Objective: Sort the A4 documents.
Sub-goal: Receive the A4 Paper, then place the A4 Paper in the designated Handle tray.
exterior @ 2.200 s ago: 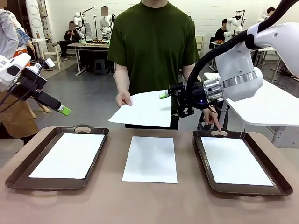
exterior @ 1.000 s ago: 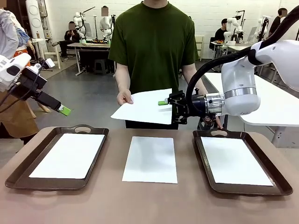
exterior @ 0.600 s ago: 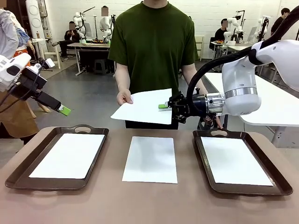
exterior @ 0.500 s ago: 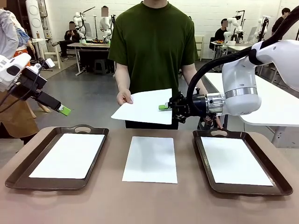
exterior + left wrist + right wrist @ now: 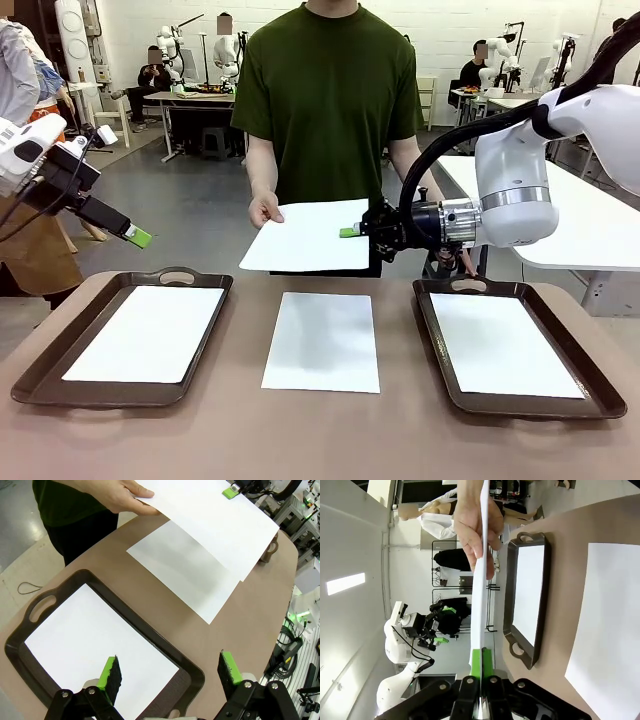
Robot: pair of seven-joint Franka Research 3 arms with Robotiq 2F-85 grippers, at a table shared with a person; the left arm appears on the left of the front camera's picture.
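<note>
- Held sheet [image 5: 308, 236]: blank white A4 document, in the air over the far edge of the worktop [image 5: 230, 430], roughly level, directly in front of the person.
- Right pincer [image 5: 349, 232]: comes in horizontally from the right. Its green pads are pressed together on the right-hand edge of the held sheet.
- Person's hand [image 5: 265, 210]: grips the far left corner of the held sheet, so the sheet spans hand and right pincer.
- Left pincer [image 5: 138, 237]: jaws wide apart, nothing between them. It is raised at the left, above and beyond the left tray and well apart from the held sheet.
- Centre sheet [image 5: 323, 340]: blank white A4 document, flat on the bare worktop between the two trays, touching neither.
- Left tray [image 5: 100, 393]: dark brown, handled, on the worktop's left side.
- Left-tray sheet [image 5: 150, 332]: white A4 document lying flat inside the left tray.
- Right tray [image 5: 530, 407]: dark brown, handled, on the worktop's right side.
- Right-tray sheet [image 5: 503, 343]: white A4 document lying flat inside the right tray.
</note>
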